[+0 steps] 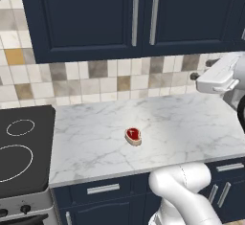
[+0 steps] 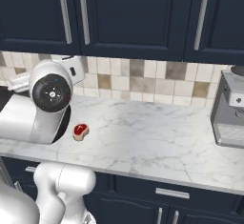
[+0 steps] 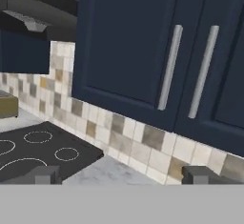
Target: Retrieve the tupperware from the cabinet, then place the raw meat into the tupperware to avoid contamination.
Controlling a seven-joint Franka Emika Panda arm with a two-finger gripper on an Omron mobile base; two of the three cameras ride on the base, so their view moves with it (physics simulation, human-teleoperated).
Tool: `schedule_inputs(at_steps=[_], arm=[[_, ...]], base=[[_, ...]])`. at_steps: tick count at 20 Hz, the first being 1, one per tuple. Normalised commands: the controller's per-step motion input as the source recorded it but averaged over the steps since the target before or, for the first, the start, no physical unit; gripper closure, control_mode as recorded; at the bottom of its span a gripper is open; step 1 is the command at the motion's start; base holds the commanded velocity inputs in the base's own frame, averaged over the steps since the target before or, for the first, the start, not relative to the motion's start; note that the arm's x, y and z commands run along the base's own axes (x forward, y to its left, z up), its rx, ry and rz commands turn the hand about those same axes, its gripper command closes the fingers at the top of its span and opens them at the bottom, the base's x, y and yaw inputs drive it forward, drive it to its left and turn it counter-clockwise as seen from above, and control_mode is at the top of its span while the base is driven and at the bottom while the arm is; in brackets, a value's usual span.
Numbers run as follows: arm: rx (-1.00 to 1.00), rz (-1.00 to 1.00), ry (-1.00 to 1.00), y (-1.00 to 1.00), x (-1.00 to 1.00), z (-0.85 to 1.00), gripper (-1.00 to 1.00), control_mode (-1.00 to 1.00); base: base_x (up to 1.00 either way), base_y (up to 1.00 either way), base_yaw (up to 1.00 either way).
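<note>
Gripper jaws stand wide apart with nothing between them: in the hand view the two dark finger tips rise at the far left and far right of the bottom edge, and between them lie only part of the black cooktop, the marble counter and the tiled backsplash. The hand is raised and levelled at the cabinet, whose doors are shut, their two long silver handles side by side. In the left base view the white hand juts in from the right edge at backsplash height, well above the counter; its finger tips cannot be made out there. In the right base view a big round joint of the arm sits in front of the hand and covers most of it.

The raw meat lies flat on the counter about midway between its front and back edges, well apart from the hand and below the cabinet doors. In the right base view it rests just beside the arm's big round joint. A black cooktop adjoins the counter on the left, cut off by the picture's edge. A grey appliance on the right is also cut off and hard to identify. What the closed cabinet holds cannot be seen.
</note>
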Motion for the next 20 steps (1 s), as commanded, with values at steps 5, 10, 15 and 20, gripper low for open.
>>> schedule_inputs(at_steps=[5, 10, 15, 20], arm=[[0.17, -0.01, -0.07, 0.27, 0.1, 0.03, -1.0, -1.0], [0.12, -0.03, -0.07, 0.19, 0.12, 0.02, -1.0, -1.0], [0.09, -0.01, -0.1, 0.02, 0.08, 0.1, -1.0, -1.0], [0.06, 0.0, -0.16, 0.0, 0.02, 0.17, -1.0, -1.0]], base=[[0.0, 0.0, 0.0], [0.0, 0.0, 0.0], [0.0, 0.0, 0.0], [0.0, 0.0, 0.0]])
